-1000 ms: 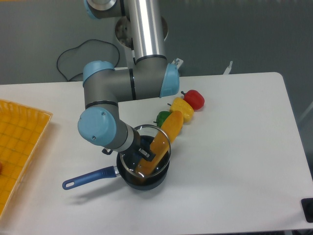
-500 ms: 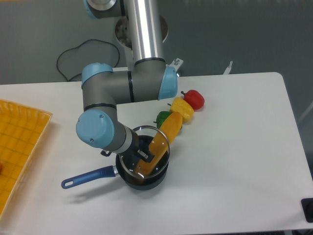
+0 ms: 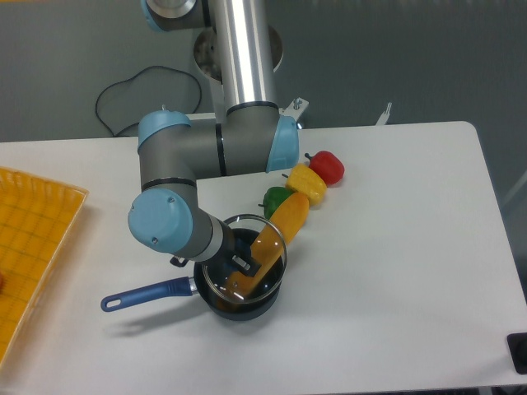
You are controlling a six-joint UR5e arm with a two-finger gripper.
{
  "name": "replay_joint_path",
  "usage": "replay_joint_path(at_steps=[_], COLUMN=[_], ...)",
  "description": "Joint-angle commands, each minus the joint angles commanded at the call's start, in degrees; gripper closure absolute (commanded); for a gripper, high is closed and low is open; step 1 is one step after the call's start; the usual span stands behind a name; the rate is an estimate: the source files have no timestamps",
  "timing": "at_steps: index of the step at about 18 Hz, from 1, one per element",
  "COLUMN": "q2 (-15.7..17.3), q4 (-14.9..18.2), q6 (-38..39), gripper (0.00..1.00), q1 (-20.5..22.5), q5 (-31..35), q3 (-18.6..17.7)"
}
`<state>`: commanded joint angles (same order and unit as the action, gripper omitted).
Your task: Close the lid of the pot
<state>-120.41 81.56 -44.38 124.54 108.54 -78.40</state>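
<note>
As the tool [image 3: 241, 262], apparently clamped on the knob, had drifted slightly left, the lid [image 3: 244, 257] beneath it sat nearly over the pot [image 3: 239, 298], suggesting closure was near.

A single fixed camera looks down at an angle from the front of the white table [image 3: 395, 271], at middling range, facing a grey back wall [image 3: 412, 58]. The UR5e arm [image 3: 206, 156] rises out of frame at top; an orange tray [image 3: 33, 239] is cut by the left edge.
</note>
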Motion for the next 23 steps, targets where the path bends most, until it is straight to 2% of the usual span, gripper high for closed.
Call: replay_joint_path(at_steps=[8,12,15,19,23], q2=[0.09,0.26,0.96,3.77,7.46], q4=[-1.49,-1.58,-2.10,-4.92,-5.54], q6=[0.00,0.00,-0.09,-0.53,-0.97], gripper=[0.19,0.03,0.00,0.00,0.00], q1=[0.00,-0.09,-0.09,-0.09,3.06], q5=[0.18,0.09,-0.09,-1.05,-8.15], q3=[0.00,0.00,-0.09,-1.14,-1.14])
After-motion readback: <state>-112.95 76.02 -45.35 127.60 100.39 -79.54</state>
